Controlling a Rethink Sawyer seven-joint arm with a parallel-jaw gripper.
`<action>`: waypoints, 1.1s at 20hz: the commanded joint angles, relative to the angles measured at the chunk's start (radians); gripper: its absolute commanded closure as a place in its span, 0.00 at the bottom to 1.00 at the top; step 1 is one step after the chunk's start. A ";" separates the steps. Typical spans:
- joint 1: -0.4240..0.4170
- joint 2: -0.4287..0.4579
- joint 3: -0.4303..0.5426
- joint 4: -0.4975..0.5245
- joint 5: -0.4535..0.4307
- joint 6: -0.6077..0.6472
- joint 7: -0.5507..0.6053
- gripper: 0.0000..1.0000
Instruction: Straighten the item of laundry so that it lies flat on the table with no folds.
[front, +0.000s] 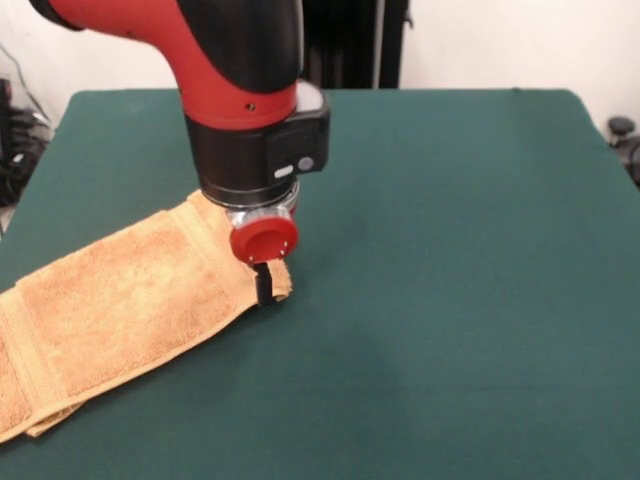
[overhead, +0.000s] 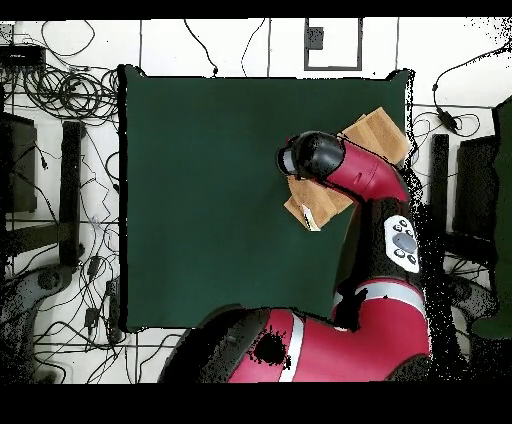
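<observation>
Towel folded at the tabletop's edge, end effector on its corner

In the front view, nearest the camera, the towel (front: 120, 305) lies at the left of the green tabletop (front: 450, 300), a long folded strip running up and to the right; its near-left end is doubled over, with layered edges and a woven band showing; farther back, its far-right corner sits under the end effector (front: 266, 287), whose dark fingertip touches the cloth below a round red cap; whether the fingers are wide, narrow or pinching the towel cannot be told; behind rises the red and black arm (front: 230, 70); overhead, the towel (overhead: 375, 135) lies by the tabletop's (overhead: 200, 200) right edge, partly hidden by the arm (overhead: 365, 185).
</observation>
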 joint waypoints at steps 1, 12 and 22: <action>0.013 0.039 0.048 0.113 0.046 -0.001 0.144 0.00; 0.014 0.077 0.038 0.113 0.019 -0.056 0.119 0.00; 0.013 0.080 0.022 0.072 0.010 -0.005 0.094 0.00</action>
